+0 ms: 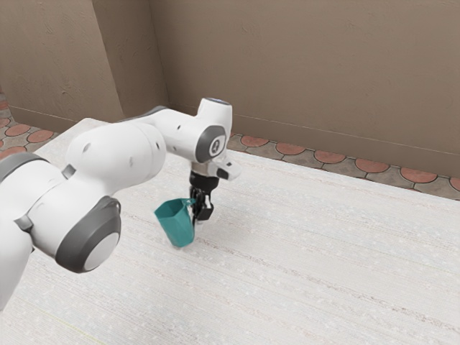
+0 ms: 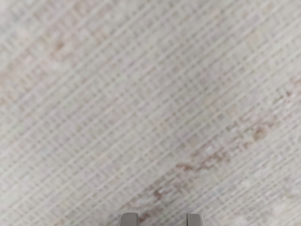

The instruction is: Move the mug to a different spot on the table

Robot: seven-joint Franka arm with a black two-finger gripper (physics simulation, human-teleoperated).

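Just left of centre in the exterior view, the teal mug (image 1: 175, 223) is tilted, with its rim up against the jaws that hang from the white arm (image 1: 108, 172) and its base down near the pale table (image 1: 323, 251). We cannot tell whether the jaws pinch it or stand spread beside it.

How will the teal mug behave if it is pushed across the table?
Likely stiff: the mug holds its shape against the pincer. Probably tips easily: it is tilted now. Its flat sides make it less apt to roll if toppled.
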